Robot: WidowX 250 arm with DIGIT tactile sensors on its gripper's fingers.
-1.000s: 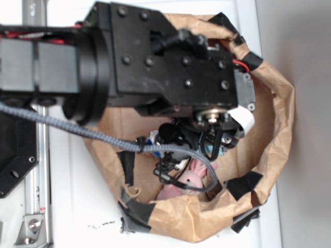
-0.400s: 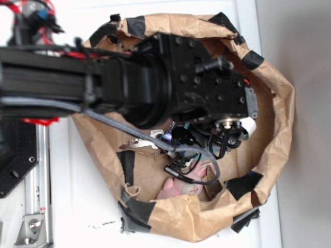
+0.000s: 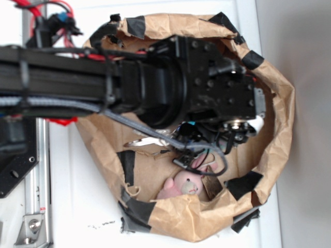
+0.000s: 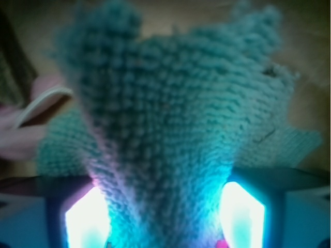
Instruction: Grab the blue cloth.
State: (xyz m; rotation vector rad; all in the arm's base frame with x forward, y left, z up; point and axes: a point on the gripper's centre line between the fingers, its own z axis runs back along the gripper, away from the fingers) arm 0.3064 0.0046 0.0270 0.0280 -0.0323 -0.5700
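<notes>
The blue cloth, a fuzzy teal terry washcloth, fills the wrist view. It rises in a bunched fold from between my two glowing fingers, and the rest spreads flat on the brown bag floor behind. My gripper is open around that fold. In the exterior view my gripper reaches down inside the paper bag, and the black arm hides the cloth there.
A pink plush bunny lies in the bag just in front of the gripper and shows as a pink blur at the left of the wrist view. Tall crumpled bag walls with black tape patches surround the gripper. A metal rail runs at the left.
The arm has shifted to the right, further into the bag. The pink bunny, partly covered by the gripper and cables before, now shows more fully.
</notes>
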